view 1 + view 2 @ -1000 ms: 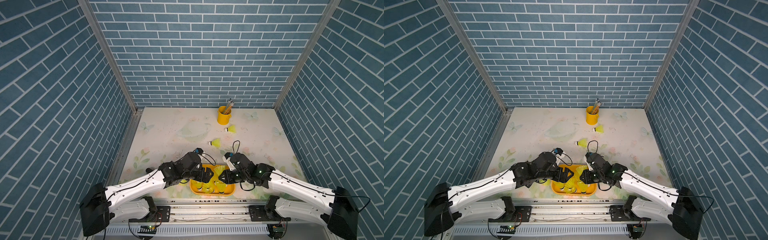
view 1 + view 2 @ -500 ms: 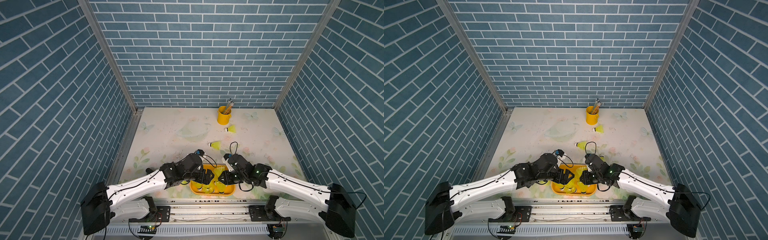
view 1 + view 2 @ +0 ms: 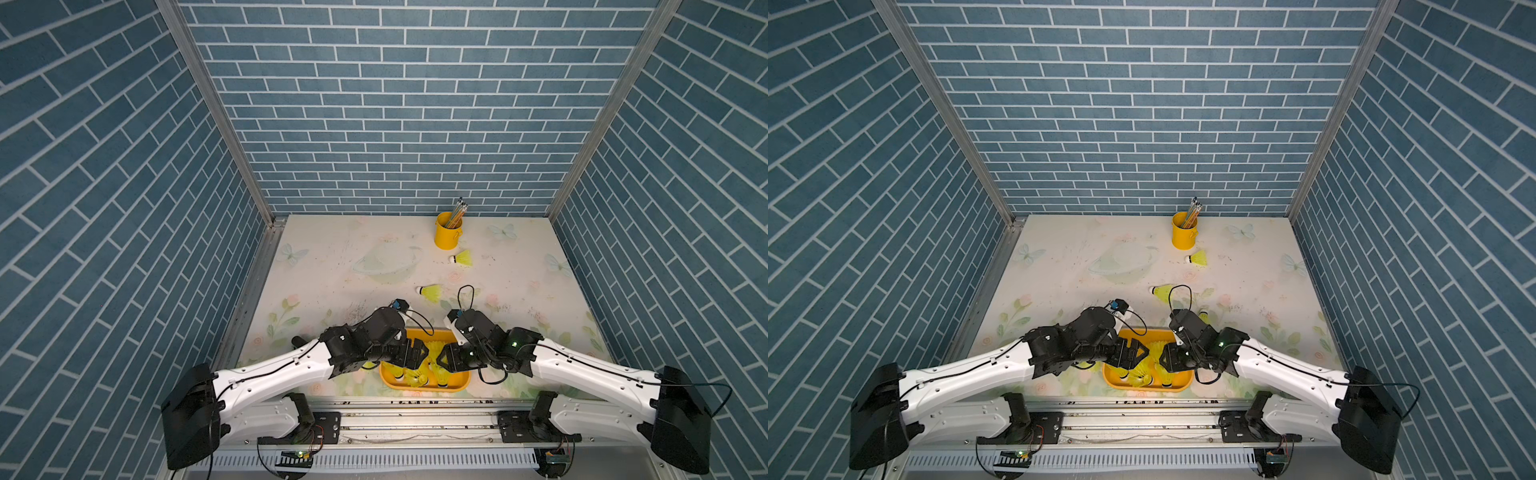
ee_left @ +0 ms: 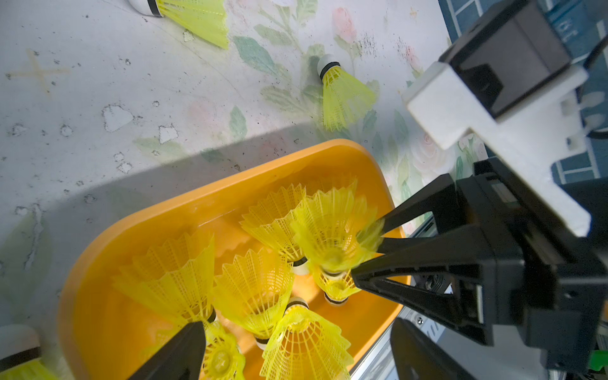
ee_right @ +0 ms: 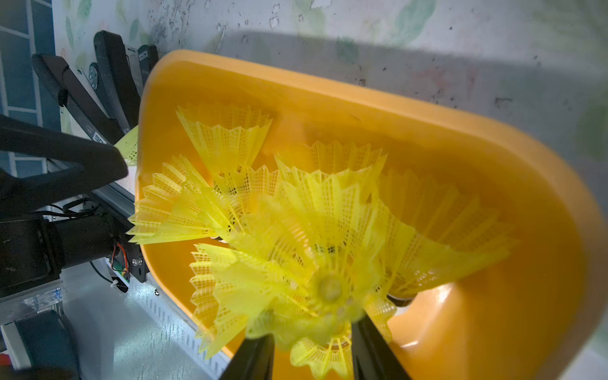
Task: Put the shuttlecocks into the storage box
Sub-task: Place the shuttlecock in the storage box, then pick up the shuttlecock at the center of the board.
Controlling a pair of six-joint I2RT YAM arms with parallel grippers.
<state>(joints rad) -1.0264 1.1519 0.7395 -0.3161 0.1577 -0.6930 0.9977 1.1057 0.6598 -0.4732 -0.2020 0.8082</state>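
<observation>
Blurred shuttlecock (image 4: 329, 230) between tips of right gripper (image 4: 367, 250) above storage box (image 4: 184, 210): pinched or loose, unclear. Left gripper (image 4: 297, 329) spread wide, partly cropped. Open tabletop (image 3: 332, 266) beyond far rim.

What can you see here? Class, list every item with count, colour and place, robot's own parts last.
storage box: one, orange-yellow, at the near edge.
shuttlecocks in box: at least six, neon yellow, mostly skirts up.
loose shuttlecocks: four, neon yellow, on the table outside the box.
pencil cup: one, yellow, far side, holding pencils.
table: one, pale floral.
left hand: one, black, open, over box.
right hand: one, black, over box, blurred shuttlecock at its fingertips.
</observation>
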